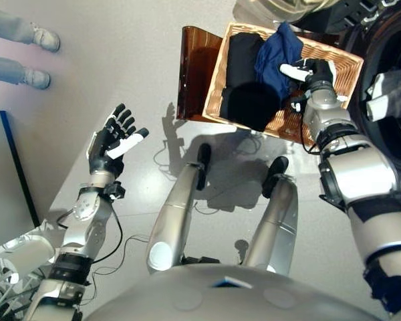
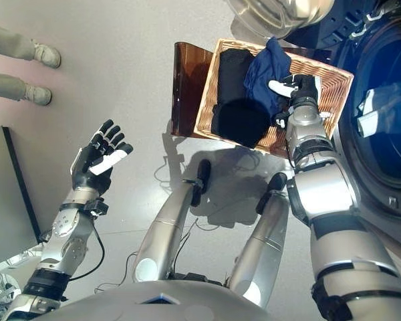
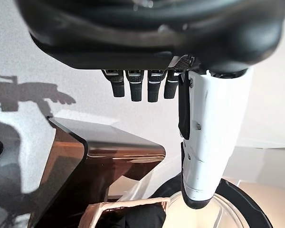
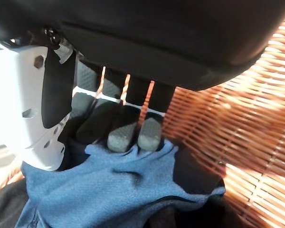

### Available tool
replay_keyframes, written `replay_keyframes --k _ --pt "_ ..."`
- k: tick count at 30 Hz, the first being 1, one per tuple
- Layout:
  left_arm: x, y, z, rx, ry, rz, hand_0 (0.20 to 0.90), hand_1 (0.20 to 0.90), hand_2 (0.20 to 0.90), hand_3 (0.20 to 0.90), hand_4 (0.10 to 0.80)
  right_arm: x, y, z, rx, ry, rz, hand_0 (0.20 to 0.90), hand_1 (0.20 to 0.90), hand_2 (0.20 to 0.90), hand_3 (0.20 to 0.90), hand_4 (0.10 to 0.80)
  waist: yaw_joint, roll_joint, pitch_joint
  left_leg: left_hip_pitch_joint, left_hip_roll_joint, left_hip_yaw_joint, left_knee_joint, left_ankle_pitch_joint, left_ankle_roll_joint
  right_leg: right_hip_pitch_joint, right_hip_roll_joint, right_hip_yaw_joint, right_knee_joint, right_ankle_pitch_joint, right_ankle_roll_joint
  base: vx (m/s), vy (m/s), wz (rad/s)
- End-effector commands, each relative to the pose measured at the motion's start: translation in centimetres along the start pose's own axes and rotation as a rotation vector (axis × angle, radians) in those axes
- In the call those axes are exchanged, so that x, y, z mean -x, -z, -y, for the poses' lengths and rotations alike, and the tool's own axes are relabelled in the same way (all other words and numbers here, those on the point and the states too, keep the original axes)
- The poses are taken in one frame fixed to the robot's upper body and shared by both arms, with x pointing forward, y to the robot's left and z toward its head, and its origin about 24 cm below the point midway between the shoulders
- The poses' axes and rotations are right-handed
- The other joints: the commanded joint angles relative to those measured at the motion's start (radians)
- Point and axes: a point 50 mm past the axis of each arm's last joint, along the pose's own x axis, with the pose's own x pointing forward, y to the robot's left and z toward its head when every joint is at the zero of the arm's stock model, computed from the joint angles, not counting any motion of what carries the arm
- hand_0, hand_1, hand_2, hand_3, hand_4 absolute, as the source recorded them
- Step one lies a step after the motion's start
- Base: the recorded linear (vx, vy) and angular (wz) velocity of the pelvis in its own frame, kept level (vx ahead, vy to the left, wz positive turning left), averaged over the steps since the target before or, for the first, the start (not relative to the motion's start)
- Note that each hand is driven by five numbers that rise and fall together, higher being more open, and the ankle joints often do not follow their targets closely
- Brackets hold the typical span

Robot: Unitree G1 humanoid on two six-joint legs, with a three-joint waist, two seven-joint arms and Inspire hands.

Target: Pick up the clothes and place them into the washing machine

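A wicker basket (image 1: 341, 67) on a brown stool (image 1: 195, 67) holds black clothes (image 1: 244, 73) and a blue garment (image 1: 277, 57). My right hand (image 1: 317, 72) reaches into the basket; in the right wrist view its fingers (image 4: 121, 135) curl onto the blue garment (image 4: 114, 185), with the white thumb pressed beside them, pinching the cloth. The washing machine's dark round opening (image 2: 381, 134) lies just right of the basket. My left hand (image 1: 113, 140) hangs open in the air far to the left, holding nothing, with its fingers (image 3: 133, 88) straight.
A person's legs and light shoes (image 1: 43, 40) are at the upper left. A dark panel (image 1: 7, 174) stands along the left edge. Grey floor spreads between the left hand and the stool.
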Motion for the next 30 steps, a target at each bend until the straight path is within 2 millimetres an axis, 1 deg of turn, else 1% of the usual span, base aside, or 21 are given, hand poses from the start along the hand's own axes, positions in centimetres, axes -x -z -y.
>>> replay_keyframes --k 1,2,4,6,7,8,9,10,12,13,14,16,17,20,21,23,25,29,30 --pt "0.1 -4.0 -1.1 -0.026 0.003 0.188 0.9 0.9 0.9 0.9 0.8 0.1 -3.0 -0.7 -0.034 -0.038 0.154 0.2 0.2 0.2 0.2 0.3 -0.01 -0.001 -0.043 0.048 -0.005 0.012 -0.062 -0.033 0.009 0.078 0.03 0.025 -0.057 -0.005 -0.027 0.04 -0.016 -0.06" --pt "0.0 -3.9 -1.2 -0.019 -0.002 0.187 0.9 0.9 0.9 0.9 0.8 0.3 -2.1 -1.1 -0.056 -0.06 0.149 0.2 0.2 0.2 0.2 0.3 -0.018 -0.007 -0.045 0.064 -0.003 0.013 -0.077 -0.03 0.009 0.093 0.036 0.024 -0.073 0.001 -0.026 0.043 -0.017 -0.08" --pt "0.0 -3.6 -1.3 -0.007 -0.015 0.179 0.9 0.9 0.9 0.9 0.8 0.5 -0.6 -1.3 -0.085 -0.075 0.14 0.2 0.2 0.2 0.2 0.3 -0.033 -0.019 -0.048 0.092 0.0 0.013 -0.102 -0.026 0.009 0.117 0.043 0.021 -0.1 0.01 -0.024 0.049 -0.024 -0.09" --pt "-0.1 -3.0 -1.5 0.003 -0.034 0.161 0.9 0.9 0.9 0.9 0.8 0.9 1.5 -1.6 -0.124 -0.096 0.118 0.2 0.2 0.2 0.2 0.3 -0.05 -0.032 -0.048 0.13 0.005 0.014 -0.133 -0.021 0.008 0.154 0.05 0.016 -0.13 0.02 -0.019 0.051 -0.026 -0.2" --pt "-0.1 -2.8 -1.6 0.009 -0.042 0.153 0.9 0.9 0.9 0.9 0.8 1.1 2.3 -1.5 -0.144 -0.099 0.113 0.2 0.2 0.2 0.2 0.3 -0.058 -0.036 -0.048 0.144 0.007 0.014 -0.141 -0.02 0.007 0.17 0.052 0.014 -0.142 0.023 -0.018 0.031 -0.012 -0.18" --pt "-0.1 -2.8 -1.6 0.009 -0.042 0.153 0.9 0.9 0.9 0.9 0.8 1.1 2.3 -1.5 -0.144 -0.099 0.113 0.2 0.2 0.2 0.2 0.3 -0.058 -0.036 -0.048 0.144 0.007 0.014 -0.141 -0.02 0.007 0.17 0.052 0.014 -0.143 0.023 -0.018 0.059 -0.023 -0.23" --pt "0.0 -2.1 -1.9 0.03 -0.062 0.134 0.9 0.9 0.9 0.9 0.8 1.6 4.0 -1.4 -0.214 -0.103 0.106 0.2 0.2 0.2 0.2 0.3 -0.074 -0.046 -0.048 0.178 0.011 0.012 -0.16 -0.019 0.006 0.206 0.056 0.011 -0.167 0.032 -0.014 0.054 -0.032 -0.2" --pt "0.0 -1.8 -1.9 0.042 -0.07 0.125 0.9 0.9 0.9 0.9 0.8 1.9 4.7 -1.5 -0.244 -0.107 0.104 0.2 0.2 0.2 0.2 0.3 -0.081 -0.049 -0.046 0.192 0.012 0.011 -0.165 -0.018 0.005 0.222 0.056 0.01 -0.176 0.034 -0.014 0.075 -0.045 -0.22" --pt "0.0 -0.9 -1.8 0.068 -0.083 0.099 0.9 0.9 0.9 0.9 0.8 2.5 6.4 -1.2 -0.361 -0.095 0.091 0.2 0.2 0.2 0.2 0.3 -0.098 -0.059 -0.047 0.232 0.014 0.007 -0.184 -0.02 0.004 0.267 0.058 0.008 -0.202 0.037 -0.011 0.058 -0.029 -0.13" --pt "0.0 -0.9 -1.8 0.068 -0.083 0.098 0.9 0.9 0.9 0.9 0.8 2.6 6.5 -1.1 -0.361 -0.094 0.09 0.2 0.2 0.2 0.2 0.3 -0.097 -0.058 -0.046 0.235 0.014 0.006 -0.186 -0.02 0.004 0.27 0.058 0.007 -0.204 0.037 -0.011 0.059 -0.02 -0.13" --pt "0.0 -0.5 -1.7 0.076 -0.087 0.09 0.9 0.9 0.9 0.9 0.8 3.0 7.5 -0.9 -0.402 -0.085 0.086 0.2 0.2 0.2 0.2 0.3 -0.106 -0.062 -0.046 0.262 0.015 0.005 -0.198 -0.021 0.003 0.3 0.057 0.002 -0.223 0.039 -0.01 0.047 -0.02 -0.14" --pt "-0.1 0.0 -1.7 0.089 -0.1 0.077 0.9 0.9 0.9 0.9 0.8 3.4 8.8 -0.5 -0.444 -0.062 0.063 0.2 0.2 0.2 0.2 0.3 -0.115 -0.067 -0.049 0.297 0.017 0.002 -0.217 -0.02 0.0 0.335 0.059 -0.002 -0.245 0.041 -0.007 0.024 -0.018 -0.13" --pt "-0.2 0.1 -1.7 0.092 -0.104 0.075 0.9 0.9 0.9 0.9 0.8 3.5 9.0 -0.3 -0.456 -0.055 0.065 0.2 0.2 0.2 0.2 0.3 -0.12 -0.069 -0.045 0.309 0.019 0.005 -0.243 0.016 0.002 0.351 0.059 -0.009 -0.278 0.076 -0.01 -0.012 -0.008 -0.05" --pt "-0.1 0.6 -1.6 0.106 -0.113 0.064 0.9 0.9 0.9 0.9 0.8 4.0 9.9 -0.2 -0.477 -0.044 0.054 0.2 0.2 0.2 0.2 0.3 -0.128 -0.073 -0.041 0.368 0.025 0.001 -0.281 0.022 -0.003 0.414 0.062 -0.018 -0.32 0.087 -0.005 0.039 -0.019 -0.1" --pt "-0.1 0.5 -1.5 0.102 -0.11 0.067 0.9 0.9 0.9 0.9 0.8 4.0 9.8 -0.2 -0.48 -0.043 0.063 0.2 0.2 0.2 0.2 0.3 -0.13 -0.074 -0.04 0.384 0.026 -0.001 -0.293 0.025 -0.005 0.431 0.063 -0.021 -0.334 0.092 -0.003 0.049 -0.036 -0.06" --pt "-0.2 0.4 -1.4 0.103 -0.11 0.075 0.9 0.9 0.9 0.9 0.8 4.2 9.7 -0.1 -0.537 -0.03 0.079 0.2 0.2 0.2 0.2 0.3 -0.134 -0.076 -0.037 0.409 0.028 -0.003 -0.314 0.034 -0.009 0.459 0.064 -0.025 -0.359 0.1 -0.001 0.04 -0.038 -0.04" --pt "-0.2 0.7 -1.3 0.113 -0.113 0.066 0.9 0.9 0.9 0.9 0.8 4.4 9.9 -0.2 -0.633 -0.015 0.08 0.2 0.2 0.2 0.2 0.3 -0.14 -0.078 -0.037 0.436 0.031 -0.007 -0.341 0.043 -0.011 0.483 0.068 -0.029 -0.379 0.103 0.0 0.04 -0.035 -0.02" --pt "-0.3 0.9 -1.2 0.123 -0.12 0.061 0.9 0.9 0.9 0.9 0.8 4.8 10.6 -0.2 -0.748 0.004 0.075 0.2 0.2 0.2 0.2 0.3 -0.147 -0.082 -0.047 0.474 0.038 -0.012 -0.391 0.063 -0.019 0.528 0.074 -0.041 -0.429 0.115 0.002 0.049 -0.04 0.04" --pt "-0.3 0.9 -1.2 0.127 -0.121 0.064 0.9 0.9 0.9 0.9 0.8 4.9 10.5 -0.2 -0.753 -0.001 0.081 0.2 0.2 0.2 0.2 0.3 -0.148 -0.085 -0.047 0.487 0.041 -0.016 -0.405 0.072 -0.022 0.541 0.076 -0.047 -0.443 0.12 0.003 0.053 -0.046 0.06"
